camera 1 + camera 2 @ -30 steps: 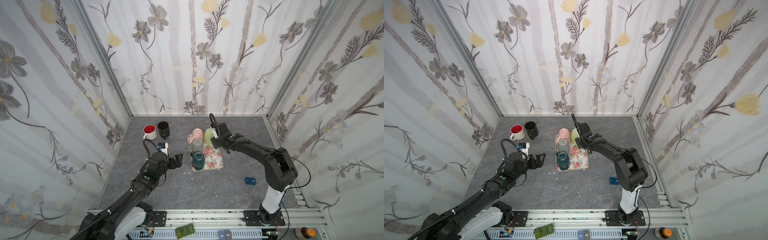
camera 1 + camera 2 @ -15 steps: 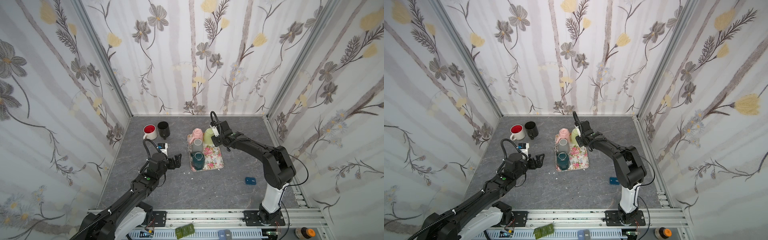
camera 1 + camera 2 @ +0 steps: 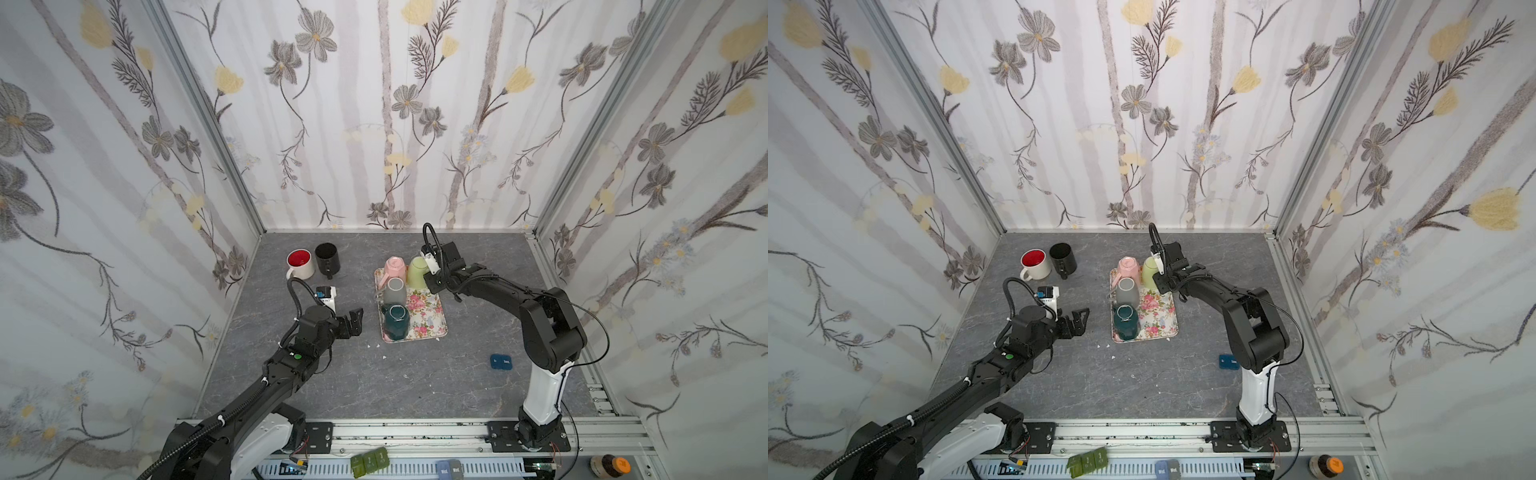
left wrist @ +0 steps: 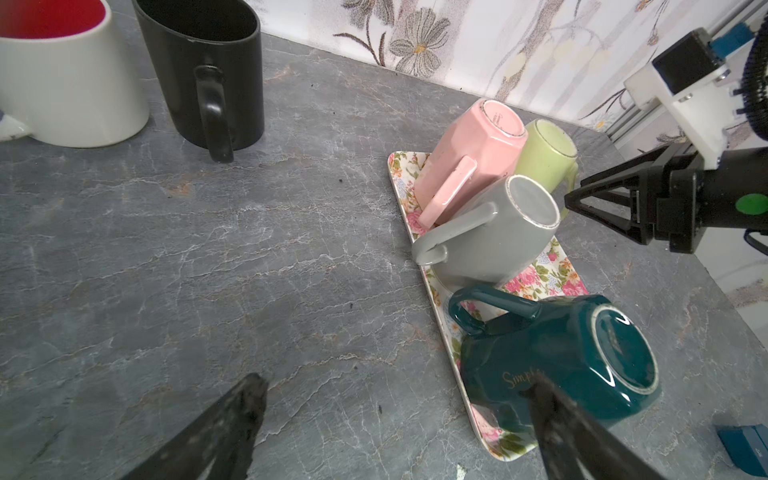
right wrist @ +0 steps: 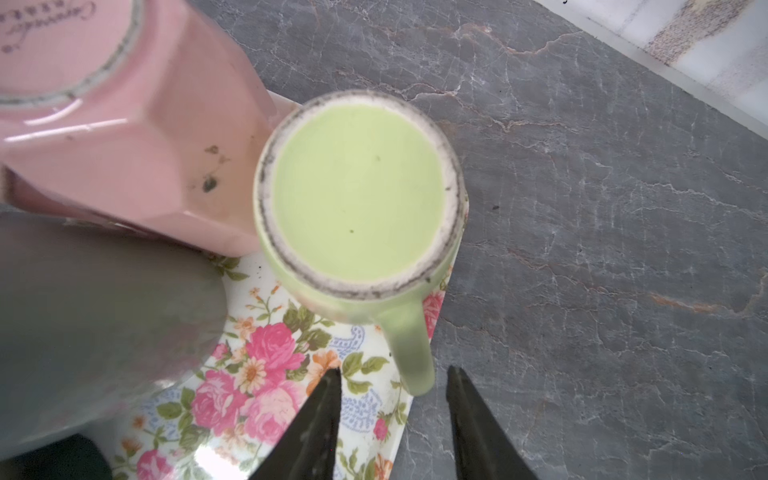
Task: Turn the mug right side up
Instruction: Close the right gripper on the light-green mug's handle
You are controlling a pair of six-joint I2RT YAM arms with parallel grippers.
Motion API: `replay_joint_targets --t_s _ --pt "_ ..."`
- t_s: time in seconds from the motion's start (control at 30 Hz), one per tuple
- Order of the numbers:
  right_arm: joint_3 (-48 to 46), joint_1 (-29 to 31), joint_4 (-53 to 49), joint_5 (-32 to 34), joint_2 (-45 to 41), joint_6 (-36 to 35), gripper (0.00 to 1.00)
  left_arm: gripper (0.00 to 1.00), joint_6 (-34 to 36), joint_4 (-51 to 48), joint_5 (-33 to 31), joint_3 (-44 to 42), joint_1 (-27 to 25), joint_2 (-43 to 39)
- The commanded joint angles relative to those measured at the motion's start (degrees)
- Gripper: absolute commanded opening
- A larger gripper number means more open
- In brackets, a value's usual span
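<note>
Concerned with the green mug (image 5: 357,195), set mouth-down at the far corner of the floral tray (image 5: 266,374) on the right arm's side, close beside the pink mug (image 5: 124,145) and near the grey mug (image 4: 490,232). Poised at its open side with the right end effector (image 5: 393,372), jaws part-spread astride the tip of the handle and seemingly not yet touching it, probably because the crowding neighbours leave the handle as the only free purchase. Holding the left end effector (image 4: 395,386) spread wide over bare desk (image 4: 208,249), gripping nothing, likely so as not to crowd the tray. Reading the mug's long axis as vertical: base up, rim down on the tray, handle pointing straight at the right end effector and away from the pink mug.
</note>
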Motion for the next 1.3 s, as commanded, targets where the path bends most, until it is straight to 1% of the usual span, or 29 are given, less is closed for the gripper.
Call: replay_joint_targets --t_s 0.0,0.23,0.37,0.5,0.53,0.77,1.0,1.1,1.27 --pt "0.72 0.0 2.52 -1.61 0.79 -0.52 0.43 1.0 -0.42 2.23 -0.21 0.15 0.05 0.26" --pt "1.52 0.03 2.07 -2.08 1.81 -0.58 0.42 1.0 -1.32 2.02 -0.58 0.48 0.03 1.49" --pt "1.73 0.03 1.76 -2.74 1.85 -0.68 0.33 1.0 -1.32 2.05 -0.63 0.53 0.02 2.0" --pt "1.7 0.03 1.68 -3.28 1.82 -0.59 0.31 1.0 -1.15 2.11 -0.75 0.59 0.04 2.43" --pt "1.74 0.02 1.69 -3.03 1.91 -0.39 0.29 1.0 -1.15 2.01 -0.83 0.67 0.02 2.52" --pt "3.51 0.91 -0.91 2.11 3.21 -0.15 0.27 1.0 -1.06 2.01 -0.93 0.85 0.04 2.99" --pt "4.47 1.43 -3.03 4.66 3.71 -0.69 0.26 1.0 -1.06 1.98 -0.93 1.01 0.08 3.61" --pt "5.29 1.89 -4.66 5.25 4.29 -1.32 0.23 1.0 -1.15 2.09 -0.84 0.94 0.08 3.72" --pt "6.5 2.14 -6.18 6.33 5.08 -1.58 0.23 1.0 -1.15 2.09 -0.71 1.11 0.05 3.89"
